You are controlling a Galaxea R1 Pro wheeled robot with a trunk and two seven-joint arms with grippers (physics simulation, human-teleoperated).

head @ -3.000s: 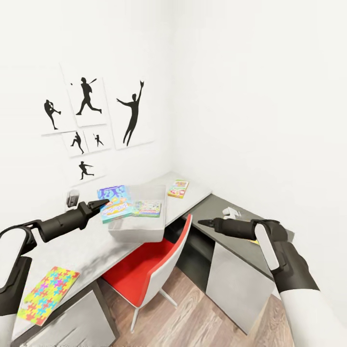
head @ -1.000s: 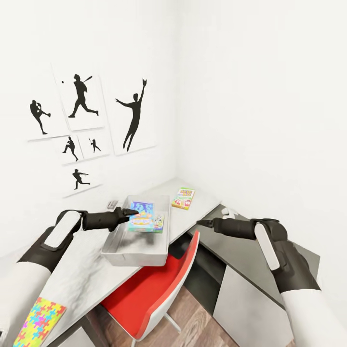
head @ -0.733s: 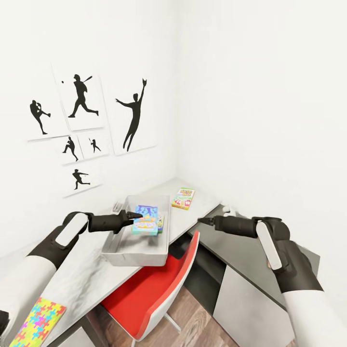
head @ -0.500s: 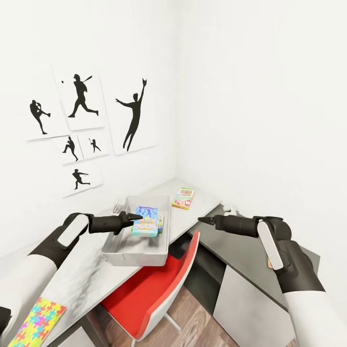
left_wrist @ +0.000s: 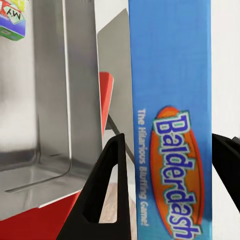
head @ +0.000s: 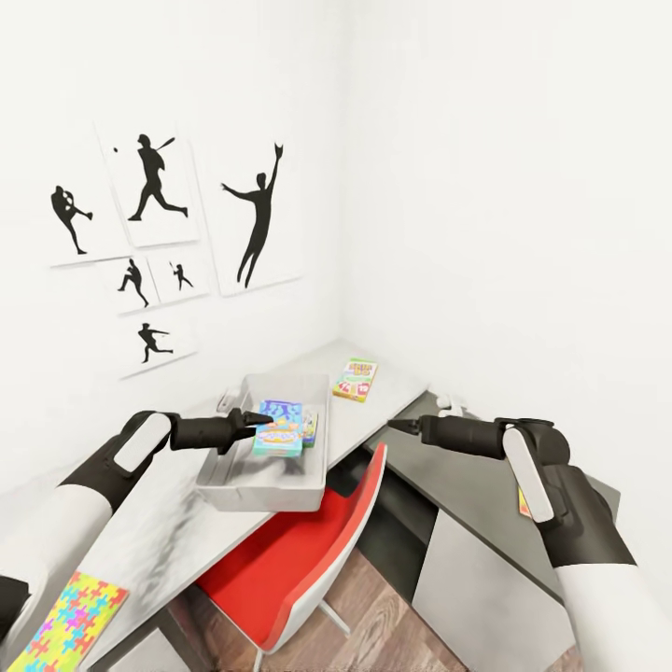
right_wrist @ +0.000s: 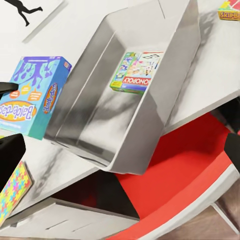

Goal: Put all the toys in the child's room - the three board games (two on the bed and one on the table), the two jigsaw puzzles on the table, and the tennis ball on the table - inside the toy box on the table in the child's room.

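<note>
My left gripper is shut on the blue Balderdash board game, held just over the grey toy box on the light desk. In the left wrist view the game sits between both fingers, above the box's wall. A Monopoly game lies inside the box against its far wall. Another board game lies on the desk beyond the box. A colourful jigsaw puzzle rests at the desk's near left end. My right gripper hangs open over the gap beside the red chair, holding nothing.
A red chair is tucked under the desk below the box. A darker desk runs along the right wall with a small white object on it. Silhouette posters hang on the left wall.
The left gripper has carried the blue game over the toy box and still holds it above the opening. The right arm has barely moved. The camera shifted early on.
</note>
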